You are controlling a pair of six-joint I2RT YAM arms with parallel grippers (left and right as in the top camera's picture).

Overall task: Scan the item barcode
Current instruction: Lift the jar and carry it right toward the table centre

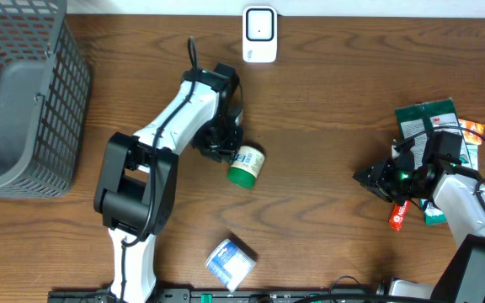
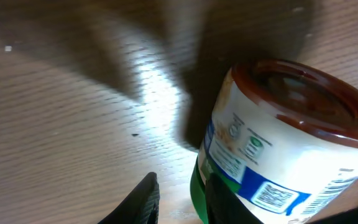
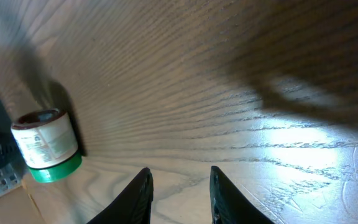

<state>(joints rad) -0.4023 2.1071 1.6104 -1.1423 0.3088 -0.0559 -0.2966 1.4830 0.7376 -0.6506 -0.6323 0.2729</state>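
While the grey mesh basket [image 1: 57, 118] stands unused at the far left, the left hand [image 2: 180, 186] is just beside the small round jar with a white printed label, green band and brown end [image 1: 246, 163]. The jar lies tilted on the wooden tabletop [image 1: 327, 101] near the middle. That hand's fingers stand a little apart with bare wood in the gap. The jar is alongside one finger rather than between them, so nothing looks held.

This seems to be the reaching step. Next the hand would likely need to widen, straddle the jar, lift it, and turn the label's striped barcode toward the white scanner [image 1: 259, 35] at the far edge.

Further right, the right hand [image 3: 179, 177] hangs partly open and empty near a pile of green packets [image 1: 428, 126].
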